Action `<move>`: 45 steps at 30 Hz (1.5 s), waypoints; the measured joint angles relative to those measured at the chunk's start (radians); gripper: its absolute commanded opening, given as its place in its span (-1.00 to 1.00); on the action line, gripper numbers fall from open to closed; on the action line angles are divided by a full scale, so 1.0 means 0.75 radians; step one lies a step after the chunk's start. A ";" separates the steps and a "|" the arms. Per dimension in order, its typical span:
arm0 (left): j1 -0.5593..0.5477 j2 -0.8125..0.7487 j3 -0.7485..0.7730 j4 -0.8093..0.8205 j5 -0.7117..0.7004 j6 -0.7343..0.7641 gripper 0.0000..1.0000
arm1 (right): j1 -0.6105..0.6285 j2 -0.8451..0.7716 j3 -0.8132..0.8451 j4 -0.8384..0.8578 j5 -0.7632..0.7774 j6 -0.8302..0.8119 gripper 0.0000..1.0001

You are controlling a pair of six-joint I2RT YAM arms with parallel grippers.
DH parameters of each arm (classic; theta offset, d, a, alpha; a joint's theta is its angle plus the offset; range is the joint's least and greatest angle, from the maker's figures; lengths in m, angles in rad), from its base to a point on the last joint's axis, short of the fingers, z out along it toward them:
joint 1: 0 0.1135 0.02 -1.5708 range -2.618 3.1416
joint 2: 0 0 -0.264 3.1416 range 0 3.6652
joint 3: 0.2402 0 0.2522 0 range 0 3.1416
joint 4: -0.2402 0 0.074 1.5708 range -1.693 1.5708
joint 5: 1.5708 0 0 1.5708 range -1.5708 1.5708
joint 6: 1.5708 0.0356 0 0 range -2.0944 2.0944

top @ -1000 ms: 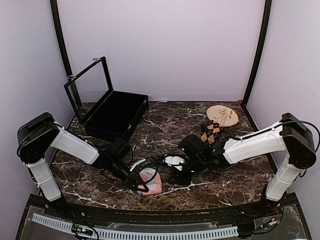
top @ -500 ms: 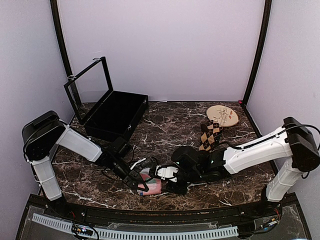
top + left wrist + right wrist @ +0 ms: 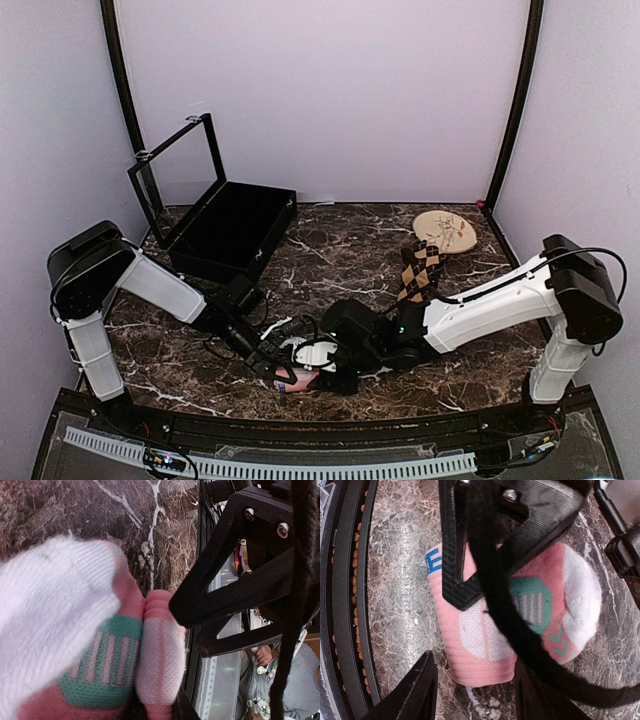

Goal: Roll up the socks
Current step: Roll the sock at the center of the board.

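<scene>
The pink sock lies bunched near the table's front edge, with pale green patches and a white part. My left gripper is shut on it; one ribbed black finger presses across its top, and the fabric fills the lower left of the left wrist view. My right gripper is open, with a finger on each side of the sock's near end and not touching it. The black sock with tan argyle diamonds lies apart at the back right, partly hidden by my right arm.
An open black box with a raised lid stands at the back left. A round tan plate lies at the back right beside the argyle sock. The table's front rail runs close to the pink sock.
My right arm has swung left up to the pink sock and its jaws have widened. The left gripper has stayed shut on the sock, which now looks more bunched.
</scene>
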 measured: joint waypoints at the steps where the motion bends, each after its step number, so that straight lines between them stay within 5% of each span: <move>1: 0.001 0.002 0.001 -0.001 0.003 0.000 -0.71 | 0.002 0.008 0.002 0.000 0.001 -0.005 -0.01; 17: 0.003 0.019 0.005 -0.003 0.048 0.001 -0.71 | 0.020 0.089 0.019 0.011 0.037 -0.073 -0.07; 34: 0.008 0.033 0.005 -0.004 0.087 0.003 -0.48 | 0.034 0.122 0.019 0.061 0.072 -0.125 -0.82; 45: 0.013 -0.041 0.005 -0.080 -0.012 -0.007 -0.25 | 0.034 0.139 0.034 0.073 0.069 -0.123 -0.97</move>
